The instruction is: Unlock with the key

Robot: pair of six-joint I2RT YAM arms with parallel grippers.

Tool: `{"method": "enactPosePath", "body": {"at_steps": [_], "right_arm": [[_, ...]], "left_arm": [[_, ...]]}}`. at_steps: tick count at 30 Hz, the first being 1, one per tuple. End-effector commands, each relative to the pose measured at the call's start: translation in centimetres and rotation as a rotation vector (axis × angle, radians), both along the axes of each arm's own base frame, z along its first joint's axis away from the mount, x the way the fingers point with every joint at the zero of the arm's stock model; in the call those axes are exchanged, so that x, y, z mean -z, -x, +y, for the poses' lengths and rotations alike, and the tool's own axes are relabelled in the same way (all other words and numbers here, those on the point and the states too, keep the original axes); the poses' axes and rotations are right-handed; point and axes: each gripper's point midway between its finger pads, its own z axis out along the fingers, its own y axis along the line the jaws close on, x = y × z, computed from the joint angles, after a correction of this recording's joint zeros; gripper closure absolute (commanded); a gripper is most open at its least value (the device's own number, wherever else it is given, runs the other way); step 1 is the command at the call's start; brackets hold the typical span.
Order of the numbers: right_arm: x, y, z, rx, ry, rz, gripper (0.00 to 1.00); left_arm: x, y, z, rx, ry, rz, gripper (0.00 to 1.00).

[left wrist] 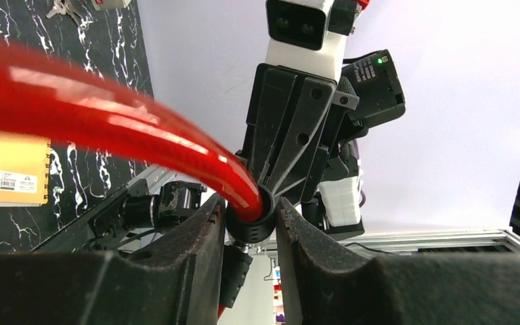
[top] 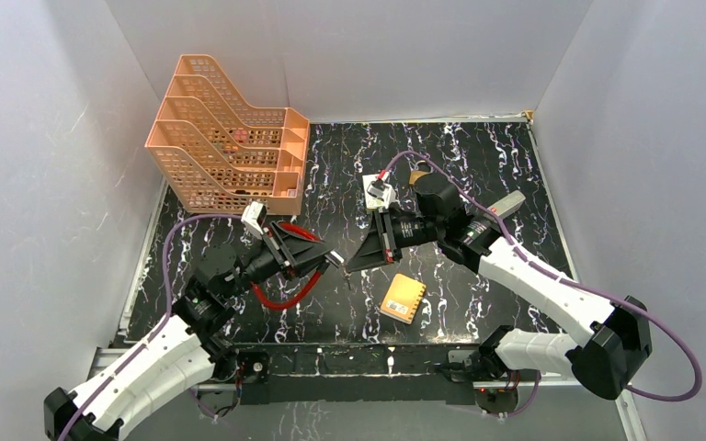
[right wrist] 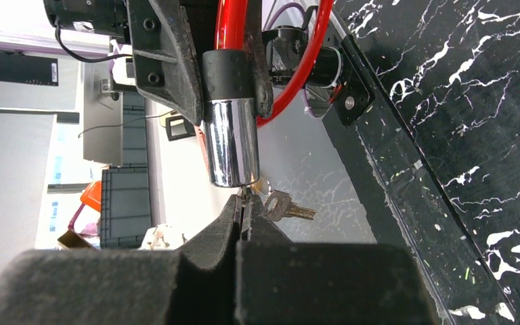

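We record: left gripper point(left wrist: 249, 211), held up in the air, jaws clamped on the red cable point(left wrist: 108, 115) just behind the chrome cylinder point(right wrist: 230, 142); right gripper point(right wrist: 244, 206), facing it, fingers pressed together, pinching the key point(right wrist: 246, 193): long axis in line with the cylinder, tip at its free end, mostly hidden; spare key point(right wrist: 290, 207) dangles beside the cylinder; notebook point(top: 403, 297) near

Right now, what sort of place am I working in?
Probably a lab robot test cell, not a home or shop: plain white panels box in a black marbled tabletop, a mounting rail runs along its near edge, and an orange file rack sits in the far-left corner.
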Motion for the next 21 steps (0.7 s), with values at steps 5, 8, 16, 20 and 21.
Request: {"method": "enactPosePath", "body": {"at_steps": [5,8,16,20,21], "right_arm": [[-2.3,-1.5,0.6,0.032,-0.078,-0.083,0.83],[-2.8,-1.2,0.4,0.017,-0.090,-0.083,0.69],[-3.0,0.0,-0.6,-0.004,-0.070,-0.106,0.51],[-3.7,0.7,-0.8,-0.032,-0.099,-0.120,0.45],[-4.0,0.7,-0.8,-0.030,-0.110,-0.133,0.43]], "left_arm": [[-4.7,2.0,1.4,0.003,0.066,-0.134,1.00],[-4.5,1.8,1.8,-0.027,0.040,-0.130,1.00],[-4.6,1.7,2.4,-0.059,0.011,-0.131,1.00],[-4.8,1.6,2.5,-0.069,0.009,-0.132,1.00],[-4.8,1.5,2.5,-0.073,0.007,-0.131,1.00]]}}
